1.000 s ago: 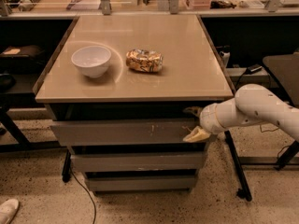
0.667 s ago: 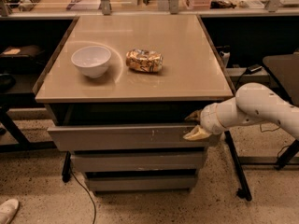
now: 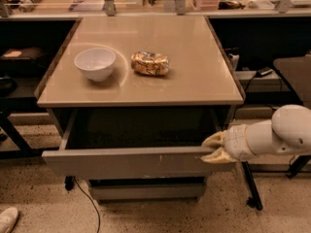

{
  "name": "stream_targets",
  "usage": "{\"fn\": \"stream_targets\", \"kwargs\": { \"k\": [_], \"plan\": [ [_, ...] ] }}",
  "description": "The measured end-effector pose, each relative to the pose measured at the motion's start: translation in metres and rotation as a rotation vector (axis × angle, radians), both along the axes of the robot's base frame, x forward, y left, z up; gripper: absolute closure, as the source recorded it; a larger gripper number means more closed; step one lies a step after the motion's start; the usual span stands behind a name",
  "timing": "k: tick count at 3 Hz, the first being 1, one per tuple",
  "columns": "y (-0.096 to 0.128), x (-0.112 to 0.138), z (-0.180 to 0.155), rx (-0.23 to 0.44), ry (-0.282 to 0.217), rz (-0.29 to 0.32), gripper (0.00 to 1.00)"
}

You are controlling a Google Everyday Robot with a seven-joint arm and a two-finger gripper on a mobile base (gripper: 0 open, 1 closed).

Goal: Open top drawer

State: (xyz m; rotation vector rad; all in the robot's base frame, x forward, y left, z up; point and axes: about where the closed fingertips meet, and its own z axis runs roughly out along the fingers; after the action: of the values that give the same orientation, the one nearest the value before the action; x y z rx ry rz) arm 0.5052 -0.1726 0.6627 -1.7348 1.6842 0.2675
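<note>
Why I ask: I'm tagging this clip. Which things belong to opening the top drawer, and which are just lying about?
Job in hand: top drawer, standing partly open; gripper, at the drawer front's right end, jaws around its upper edge.

Just lying about: white bowl and wrapped snack, both on the tabletop; lower drawer.

We see warm, dim overhead light: soft glare on the tabletop (image 3: 194, 72), deep shadow inside the top drawer (image 3: 136, 162), whose right front edge the pale gripper (image 3: 210, 148) clasps.

Arm reaches in from right, pincer (image 3: 210, 148) clamped on top drawer (image 3: 131, 163).
</note>
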Motion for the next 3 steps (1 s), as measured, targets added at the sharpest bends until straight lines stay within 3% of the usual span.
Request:
{"fn": "stream_targets", "kwargs": {
  "k": [3],
  "plan": [
    [-0.0007, -0.0035, 0.0042, 0.0, 0.0, 0.0, 0.36]
  ]
}}
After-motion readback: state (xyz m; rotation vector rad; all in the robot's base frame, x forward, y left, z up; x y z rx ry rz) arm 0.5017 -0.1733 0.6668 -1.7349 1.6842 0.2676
